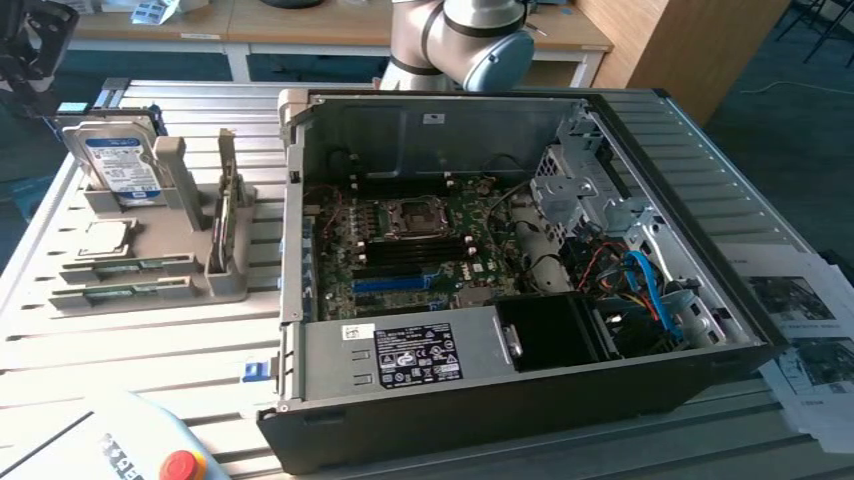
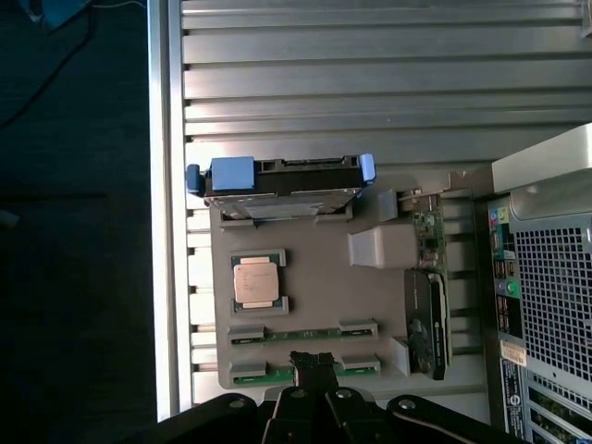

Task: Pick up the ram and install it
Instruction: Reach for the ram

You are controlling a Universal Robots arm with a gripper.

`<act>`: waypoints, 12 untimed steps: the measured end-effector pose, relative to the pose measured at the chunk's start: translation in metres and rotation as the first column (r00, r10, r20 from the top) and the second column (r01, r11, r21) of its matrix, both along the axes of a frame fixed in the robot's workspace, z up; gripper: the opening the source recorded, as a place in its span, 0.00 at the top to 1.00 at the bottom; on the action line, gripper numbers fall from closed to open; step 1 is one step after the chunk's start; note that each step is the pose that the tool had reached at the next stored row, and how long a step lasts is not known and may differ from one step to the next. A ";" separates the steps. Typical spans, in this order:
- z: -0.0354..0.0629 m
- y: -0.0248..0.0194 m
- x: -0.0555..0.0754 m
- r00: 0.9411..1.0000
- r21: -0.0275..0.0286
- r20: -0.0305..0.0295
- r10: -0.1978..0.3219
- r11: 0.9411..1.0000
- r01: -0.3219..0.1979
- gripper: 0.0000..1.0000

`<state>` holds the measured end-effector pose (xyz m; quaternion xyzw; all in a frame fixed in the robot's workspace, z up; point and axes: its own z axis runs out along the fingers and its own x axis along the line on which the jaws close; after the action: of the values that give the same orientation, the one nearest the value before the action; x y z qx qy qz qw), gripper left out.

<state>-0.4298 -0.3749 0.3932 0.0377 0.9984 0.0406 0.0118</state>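
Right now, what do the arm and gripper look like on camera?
The arm is silver-grey metal tubing with a rounded grey joint cap. The gripper is black: two slim fingers on a dark body with round bolt heads.

Ram [image 2: 270, 375]: the end effector [image 2: 312, 363] is covering its middle, in the outermost slot of the grey holder [image 2: 319, 287]; only its two green ends are showing.
Arm [image 1: 461, 40]: the frame edge is cutting it off, beyond the holder's far side.
Computer case [image 2: 546, 277]: sitting just beside the holder, it is running out past the frame edge.
Hard drive [image 1: 118, 160]: standing in the holder; its label print is coming out too small to read.
Papers [image 1: 807, 340]: lying well apart from the holder, past the case, and running off the exterior view's right edge.
Red-button box [image 1: 167, 462]: lying on the desk [image 1: 160, 360] near the holder; the frame edge is cropping it.
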 end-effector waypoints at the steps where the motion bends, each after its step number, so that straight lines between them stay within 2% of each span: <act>1: 0.0000 0.0000 -0.001 1.000 0.000 0.000 0.000 1.000 0.000 0.90; 12: 0.0000 -0.0015 -0.001 1.000 0.000 0.000 0.000 1.000 0.000 0.90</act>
<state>-0.4307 -0.3763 0.3933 0.0377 0.9984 0.0406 0.0118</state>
